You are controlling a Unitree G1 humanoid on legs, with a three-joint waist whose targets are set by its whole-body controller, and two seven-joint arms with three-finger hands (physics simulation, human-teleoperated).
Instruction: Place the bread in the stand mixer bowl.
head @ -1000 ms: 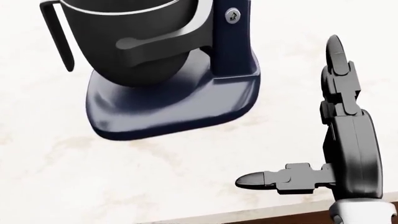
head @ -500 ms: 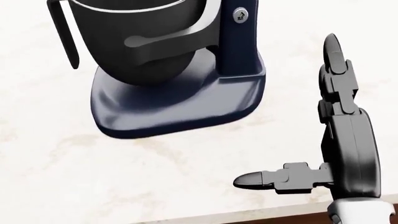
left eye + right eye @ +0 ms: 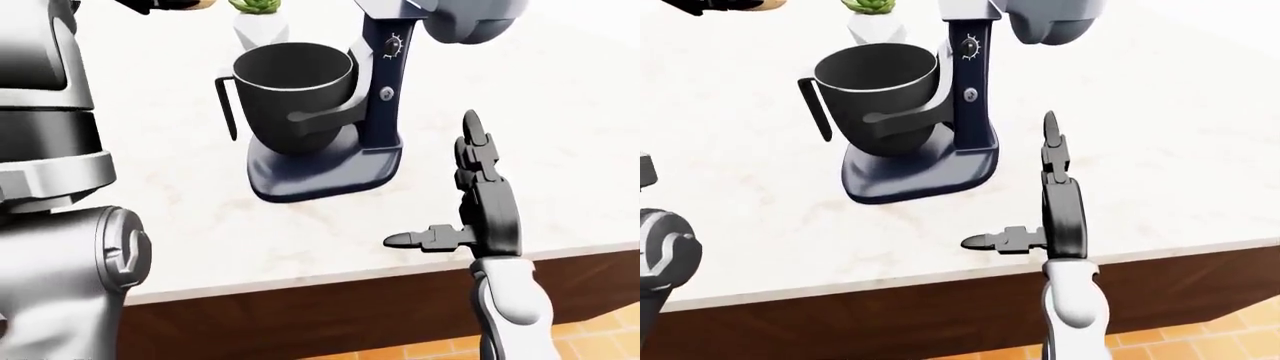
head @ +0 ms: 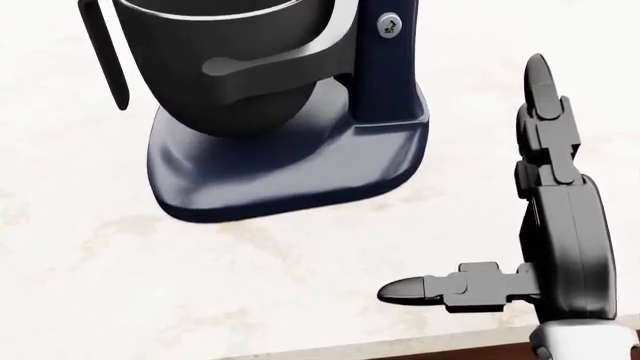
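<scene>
The stand mixer's dark bowl (image 3: 293, 79) sits empty on the navy mixer base (image 3: 330, 176), under the tilted-up mixer head (image 3: 470, 19). My left hand (image 3: 170, 4) is raised at the top edge of the left-eye view, up and left of the bowl. Its dark fingers close round a tan sliver of bread (image 3: 203, 4), which is mostly cut off. My right hand (image 3: 432, 180) is open and empty, fingers straight and thumb out, just right of the mixer base above the counter.
A white pot with a green succulent (image 3: 260, 26) stands behind the bowl. The pale marble counter (image 3: 150, 217) ends in a brown wooden front (image 3: 300, 315), with orange floor tiles (image 3: 600, 330) beyond. My left arm (image 3: 50, 187) fills the view's left side.
In the head view the mixer has shifted slightly to the right. The right hand stays open and almost still.
</scene>
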